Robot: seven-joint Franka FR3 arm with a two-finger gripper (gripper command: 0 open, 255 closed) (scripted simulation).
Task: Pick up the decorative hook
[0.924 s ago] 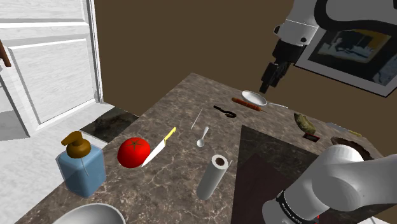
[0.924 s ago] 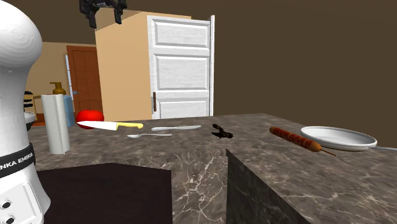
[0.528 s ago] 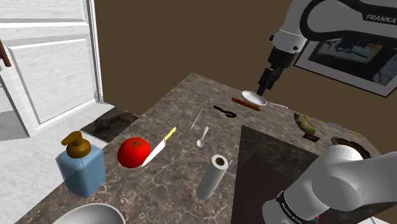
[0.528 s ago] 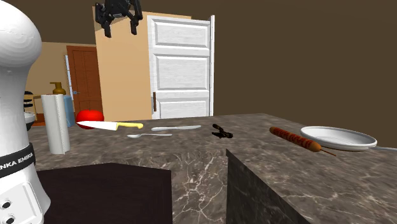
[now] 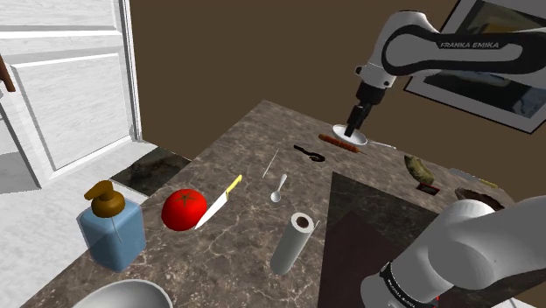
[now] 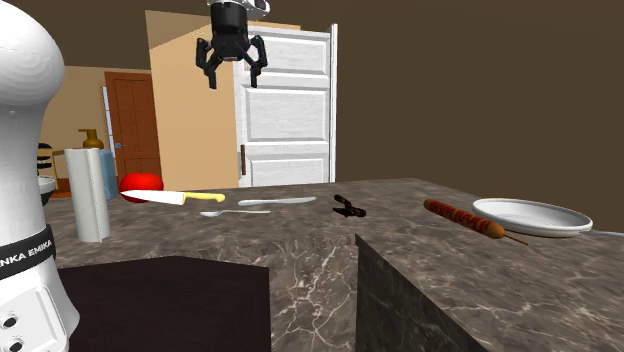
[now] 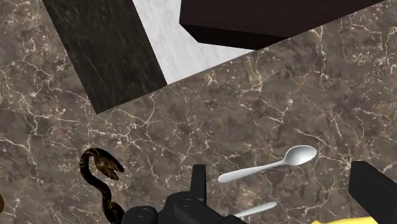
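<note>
One small hook flat on the stone top, jaws spread in the air above

The decorative hook (image 5: 309, 154), a small black curled piece, lies flat on the brown veined countertop (image 5: 254, 262), touching nothing else. In the wrist view it shows as a dark coil with a faint golden sheen. There it lies just outside one of the two fingers (image 7: 198, 184), not between them. The gripper (image 6: 232, 82) hangs well above the counter with its jaws released and spread wide, nothing in them. In the second exterior view it sits at about 11 o'clock from the hook, against the white panelled door (image 6: 285, 110).

In the shoulder view a white plate (image 5: 350, 136) lies at 2 o'clock from the hook, and a brown sausage on a skewer (image 5: 337, 141) lies just beside its near rim. A thin pale butter knife (image 5: 271, 164) lies at 9 o'clock from the hook, and a spoon (image 5: 278, 188) at 7 o'clock. Further out along 8 o'clock is a yellow-handled knife (image 5: 219, 201), its blade just beside a red tomato (image 5: 184, 209). A blue soap dispenser (image 5: 111, 226) with a brown pump stands at 8 o'clock from the tomato. A paper towel roll (image 5: 291, 243) stands upright at 6 o'clock from the spoon
</note>
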